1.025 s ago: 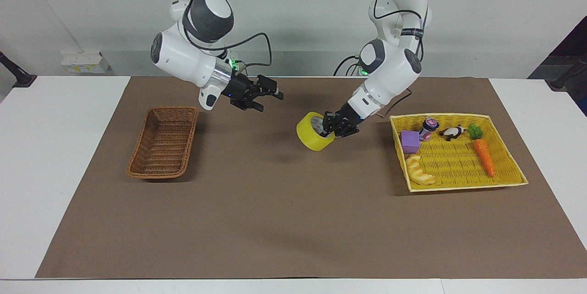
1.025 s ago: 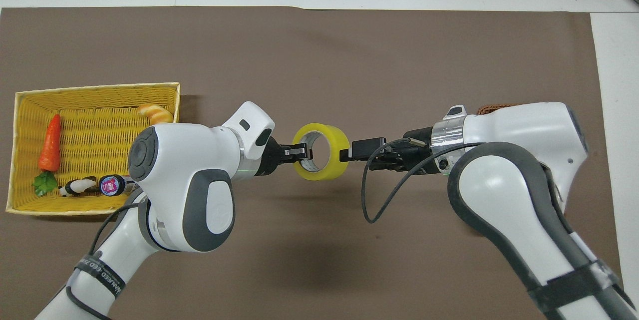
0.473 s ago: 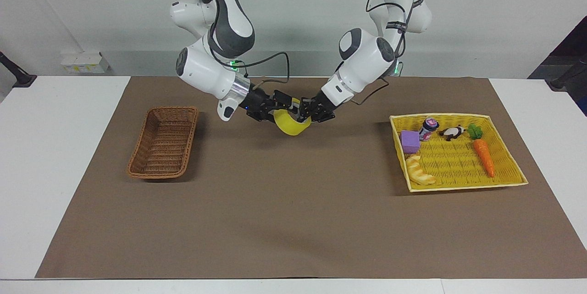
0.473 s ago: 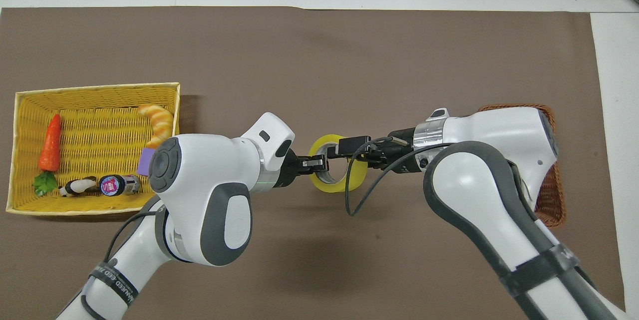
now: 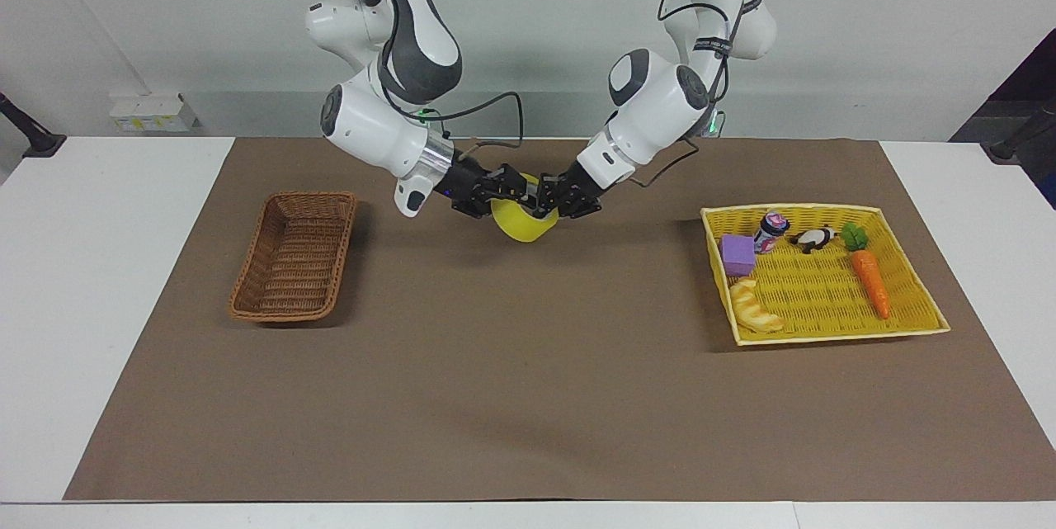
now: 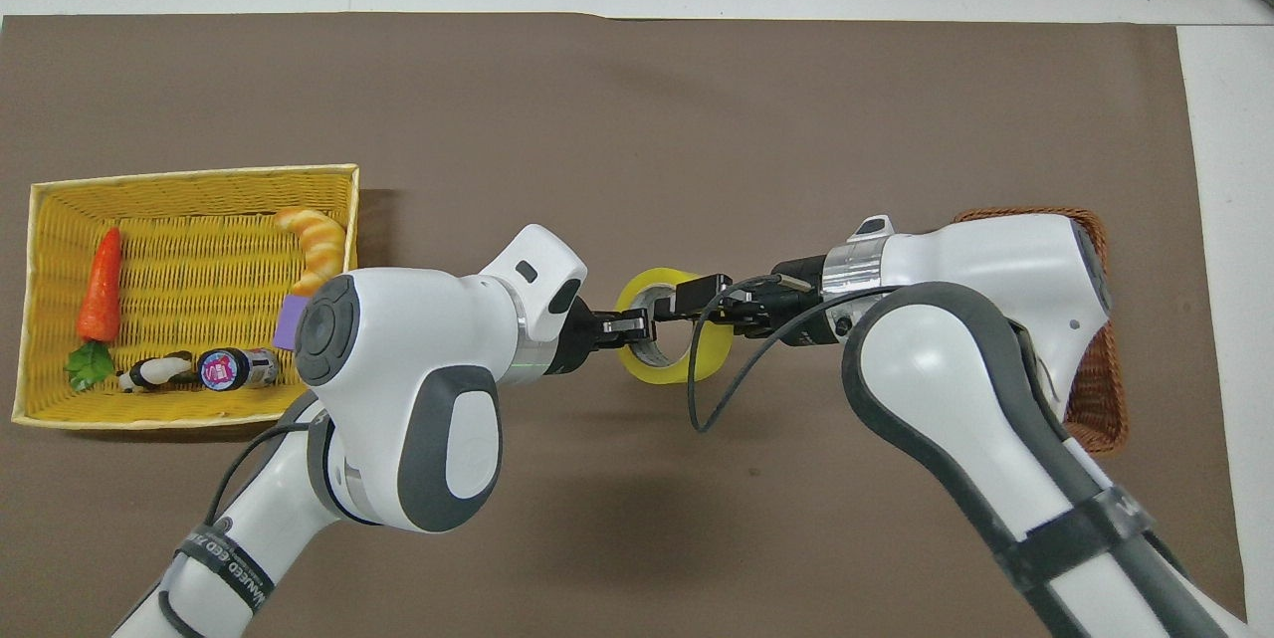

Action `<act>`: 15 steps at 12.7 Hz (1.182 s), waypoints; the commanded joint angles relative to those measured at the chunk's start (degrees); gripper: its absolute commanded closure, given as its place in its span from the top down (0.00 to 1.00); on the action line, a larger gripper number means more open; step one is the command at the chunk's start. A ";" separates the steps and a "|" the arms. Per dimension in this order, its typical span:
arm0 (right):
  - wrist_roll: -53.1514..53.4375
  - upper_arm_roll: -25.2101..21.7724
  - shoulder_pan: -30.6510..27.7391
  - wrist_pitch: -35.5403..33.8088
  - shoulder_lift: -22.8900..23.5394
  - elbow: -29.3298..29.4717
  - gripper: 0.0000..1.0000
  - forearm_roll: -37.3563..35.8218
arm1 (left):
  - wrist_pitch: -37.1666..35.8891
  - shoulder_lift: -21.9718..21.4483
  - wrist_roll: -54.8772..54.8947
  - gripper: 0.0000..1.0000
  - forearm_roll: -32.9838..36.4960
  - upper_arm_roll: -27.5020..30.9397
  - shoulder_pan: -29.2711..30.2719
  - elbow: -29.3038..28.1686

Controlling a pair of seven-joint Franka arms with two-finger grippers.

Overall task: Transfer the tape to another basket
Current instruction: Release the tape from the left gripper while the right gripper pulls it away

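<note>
The yellow tape (image 5: 523,226) hangs in the air over the middle of the brown mat, between my two grippers. My left gripper (image 5: 551,205) is shut on the roll's wall, with one finger inside the white core. In the overhead view the left gripper (image 6: 637,327) grips the tape (image 6: 699,361) on the side toward the yellow tray. My right gripper (image 5: 510,187) is at the roll's other rim and touches or nearly touches it; it also shows in the overhead view (image 6: 699,296). The brown wicker basket (image 5: 294,257) stands empty toward the right arm's end of the table. The right arm partly hides the basket in the overhead view (image 6: 1095,399).
A yellow mesh tray (image 5: 792,208) lies toward the left arm's end. It holds a purple cube (image 5: 737,254), a bread roll (image 5: 755,308), a carrot (image 5: 870,281), a small bottle (image 5: 771,232) and a panda toy (image 5: 815,239).
My left gripper carried the tape toward the right arm's end. My right gripper came in to meet the roll. In the last half second both barely moved.
</note>
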 commanded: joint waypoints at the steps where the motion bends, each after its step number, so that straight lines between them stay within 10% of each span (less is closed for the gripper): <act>1: -1.78 0.08 0.05 0.32 -0.14 -0.34 0.41 0.86 | 0.22 -2.02 -0.75 0.00 -1.44 0.66 -1.10 -1.82; 6: -1.69 0.08 0.05 0.32 -0.14 -0.34 0.41 0.86 | -0.57 -2.02 -1.18 0.02 -1.44 0.75 -0.93 -1.73; 8: -1.69 0.08 0.05 0.32 -0.14 -0.34 0.41 0.77 | -0.75 -2.02 -1.54 0.24 -1.35 0.75 -0.93 -1.64; 10: -1.69 0.08 0.05 0.32 -0.14 -0.34 0.41 0.77 | -0.84 -1.93 -1.45 0.73 -1.26 0.84 -0.84 -1.38; 12: -1.78 0.08 0.05 0.32 -0.14 -0.34 0.37 0.77 | -0.75 -1.58 -1.10 0.93 -1.17 0.92 -0.75 -1.03; 14: -1.78 0.08 0.05 0.32 -0.14 -0.34 0.00 0.77 | -0.66 -1.41 -0.93 0.98 -1.17 1.01 -0.49 -0.67; 15: -1.69 0.08 0.05 0.32 -0.14 -0.34 0.00 0.77 | -0.66 -1.32 -0.84 0.99 -1.09 1.01 -0.40 -0.59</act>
